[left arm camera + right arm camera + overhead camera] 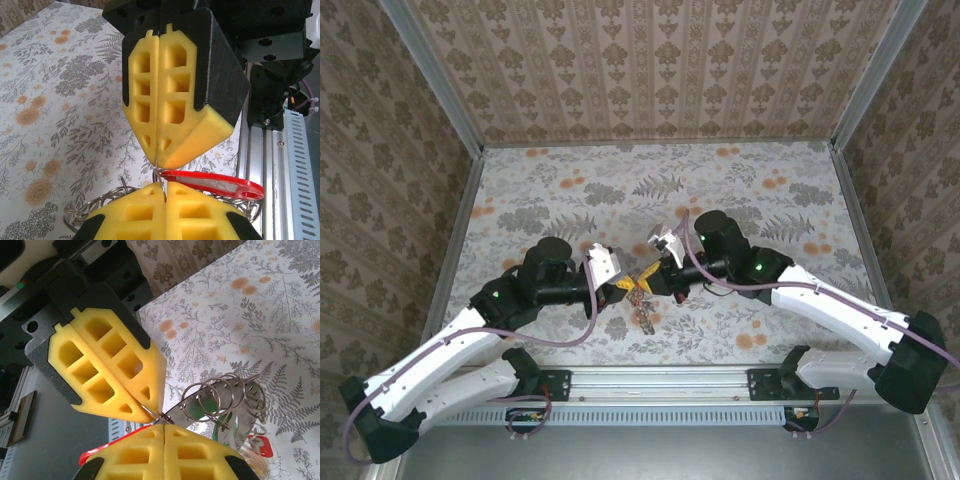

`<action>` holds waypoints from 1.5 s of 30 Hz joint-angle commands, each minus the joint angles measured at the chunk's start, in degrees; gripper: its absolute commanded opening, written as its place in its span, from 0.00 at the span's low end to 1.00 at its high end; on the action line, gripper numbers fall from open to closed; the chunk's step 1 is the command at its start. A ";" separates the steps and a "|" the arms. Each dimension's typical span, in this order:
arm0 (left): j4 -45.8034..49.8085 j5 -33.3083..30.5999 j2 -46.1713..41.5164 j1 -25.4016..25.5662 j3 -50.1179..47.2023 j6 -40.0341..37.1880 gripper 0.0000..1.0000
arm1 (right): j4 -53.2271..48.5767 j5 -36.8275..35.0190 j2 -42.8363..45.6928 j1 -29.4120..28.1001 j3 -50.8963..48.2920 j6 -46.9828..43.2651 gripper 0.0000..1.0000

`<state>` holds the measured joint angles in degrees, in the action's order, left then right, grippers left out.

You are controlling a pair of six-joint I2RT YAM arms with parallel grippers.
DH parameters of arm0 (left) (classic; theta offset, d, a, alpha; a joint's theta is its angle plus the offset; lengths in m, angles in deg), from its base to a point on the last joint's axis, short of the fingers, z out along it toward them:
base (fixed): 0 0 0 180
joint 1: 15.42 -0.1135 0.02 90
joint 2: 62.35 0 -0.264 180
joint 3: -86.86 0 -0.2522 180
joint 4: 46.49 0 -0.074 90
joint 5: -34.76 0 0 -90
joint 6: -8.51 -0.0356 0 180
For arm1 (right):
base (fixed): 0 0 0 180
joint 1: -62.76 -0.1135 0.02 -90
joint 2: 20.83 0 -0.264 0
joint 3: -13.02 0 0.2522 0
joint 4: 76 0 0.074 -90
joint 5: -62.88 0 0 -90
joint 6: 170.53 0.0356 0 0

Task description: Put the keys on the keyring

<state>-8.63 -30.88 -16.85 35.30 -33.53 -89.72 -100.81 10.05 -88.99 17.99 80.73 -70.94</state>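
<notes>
**Desk:** What are the claws doing on your screen?

**Me:** I see both nearly closed, pads held just apart by a sliver of a gap. The left gripper (165,190) and the right gripper (164,432) meet tip to tip above the flowered table (45,100), nearly touching.

**Desk:** Holding anything?

**Me:** A thin wire sits in the seam of each one, right where the tips meet. On the right wrist camera that strand runs straight into the coils of the keyring (220,400), so I read both as pinched on the ring (it's a very fine wire, so I say this with some caution).

**Desk:** Where's the ring itself?

**Me:** Just beyond the right claw's tips and off to one side, hanging free of the pads, its loops fanned apart.

**Desk:** And the keys?

**Me:** The red tag (215,182) lies sideways across the top of the left claw's finger, starting at the seam. The green tag (201,413) shows through the coils, and a silver key blade (250,412) is behind them. I can't tell whether either is threaded on.
</notes>
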 commanded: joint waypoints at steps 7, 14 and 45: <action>-4.23 2.16 -2.12 1.22 0.68 -1.59 0.00 | -3.80 -1.75 -2.94 -0.09 2.66 -0.31 0.00; -5.06 1.10 -3.27 1.36 0.34 -1.74 0.00 | -4.91 0.08 -2.84 0.21 3.08 -1.21 0.00; -10.78 10.35 -6.29 1.22 0.97 1.59 0.00 | 8.06 0.04 11.76 0.32 -2.01 -6.10 0.46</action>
<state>-14.07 -25.70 -21.99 36.31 -33.77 -89.74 -98.84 5.02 -76.49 18.52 79.42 -76.95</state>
